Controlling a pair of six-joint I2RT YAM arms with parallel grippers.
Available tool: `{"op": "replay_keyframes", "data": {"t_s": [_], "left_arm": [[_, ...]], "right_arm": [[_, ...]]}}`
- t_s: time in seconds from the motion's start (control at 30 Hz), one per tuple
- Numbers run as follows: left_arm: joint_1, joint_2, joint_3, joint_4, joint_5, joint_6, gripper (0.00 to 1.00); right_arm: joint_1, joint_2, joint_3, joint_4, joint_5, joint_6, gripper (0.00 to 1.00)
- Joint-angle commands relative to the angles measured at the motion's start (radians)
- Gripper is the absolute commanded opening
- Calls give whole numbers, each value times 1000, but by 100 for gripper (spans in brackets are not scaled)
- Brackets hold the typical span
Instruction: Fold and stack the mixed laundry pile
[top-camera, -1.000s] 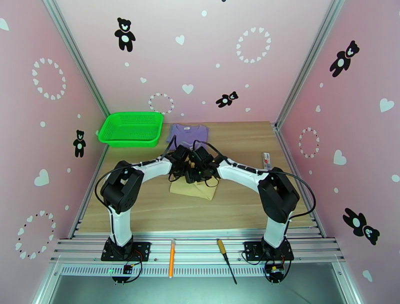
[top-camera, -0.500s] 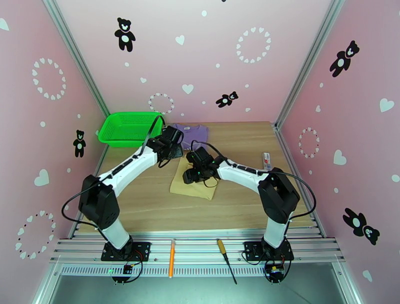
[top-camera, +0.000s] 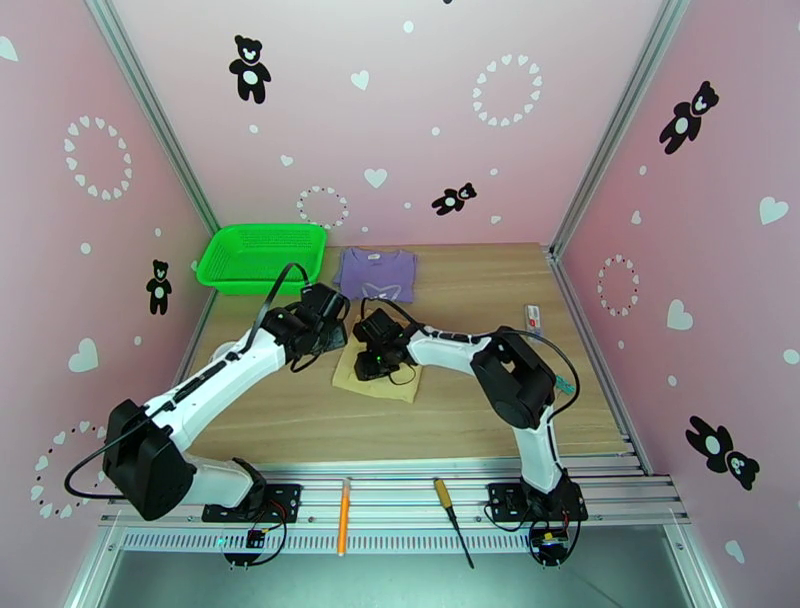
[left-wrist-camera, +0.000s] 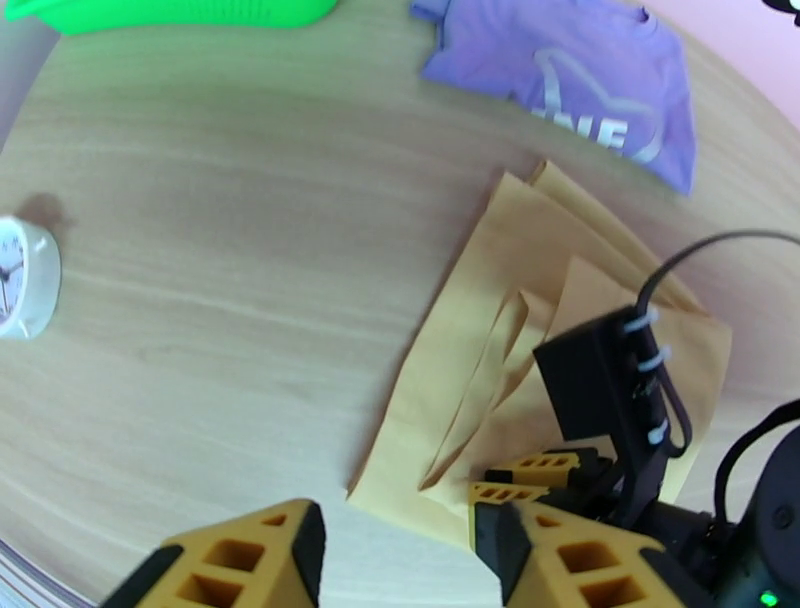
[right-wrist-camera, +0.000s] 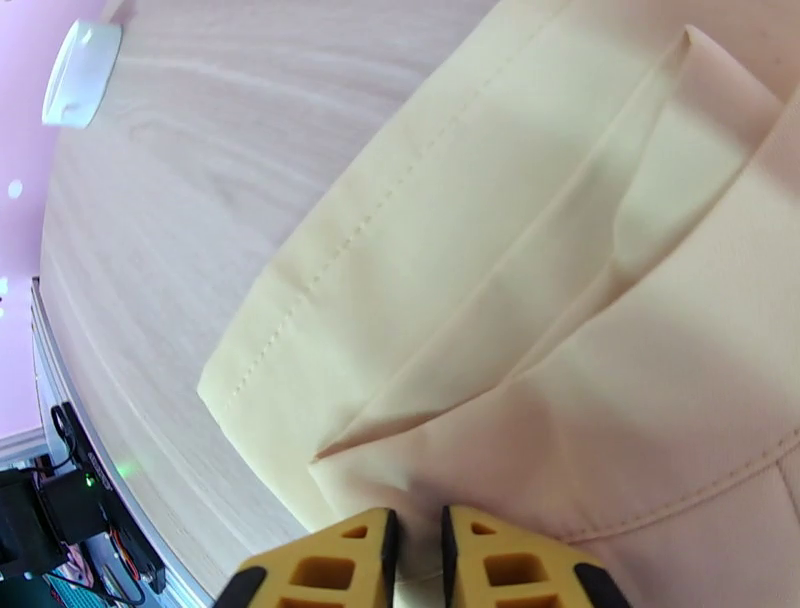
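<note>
**Operator:** Top external view. Where are the garments?

**Technician:** The tan garment (top-camera: 392, 385) lies folded at the middle of the table (top-camera: 470, 425). The lavender shirt (top-camera: 377, 273) lies flat at the far edge, apart from it and just right of the green mesh basket (top-camera: 262, 258).

**Operator:** And the arms?

**Technician:** The left gripper (top-camera: 332, 336) is over bare wood just left of the tan garment. The right gripper (top-camera: 365, 370) is down on that garment's near-left part. Finger opening cannot be read from this view. A screwdriver (top-camera: 447, 508) lies on the front rail.

**Operator:** Left wrist view.

**Technician:** The left gripper (left-wrist-camera: 400, 530) is spread wide. Wood grain shows in the gap and nothing is held. Ahead, the tan garment (left-wrist-camera: 500, 300) lies in layered folds, its far corner near the lavender shirt (left-wrist-camera: 580, 80). The right gripper (left-wrist-camera: 515, 480) sits at the garment's near edge. A white clock (left-wrist-camera: 20, 280) lies at the left, well apart from the cloth.

**Operator:** Right wrist view.

**Technician:** The right gripper (right-wrist-camera: 415, 525) is closed to a narrow slit with tan cloth pinched in it. The garment (right-wrist-camera: 500, 300) shows a stitched hem and overlapping folds, flat on the wood. The clock (right-wrist-camera: 80, 60) is at the upper left.
</note>
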Motion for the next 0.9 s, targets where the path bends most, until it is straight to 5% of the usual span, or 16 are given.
{"op": "replay_keyframes", "data": {"t_s": [0.0, 0.27, 0.47, 0.63, 0.87], "left_arm": [[-37, -37, -39, -24, 3, -69, 53], [-95, -188, -160, -66, 45, -244, 56], [-124, -255, -380, 203, 248, -394, 69], [-155, -139, -459, 465, 339, -507, 83], [-173, 74, -460, 681, 364, -601, 87]], "right_arm": [[-2, -31, 30, -100, 45, -32, 29], [-99, -241, 214, -381, 114, -191, 54], [-284, -214, 325, -551, -3, -397, 67], [-365, -96, 341, -535, -4, -590, 70], [-404, 70, 365, -474, -36, -658, 76]]}}
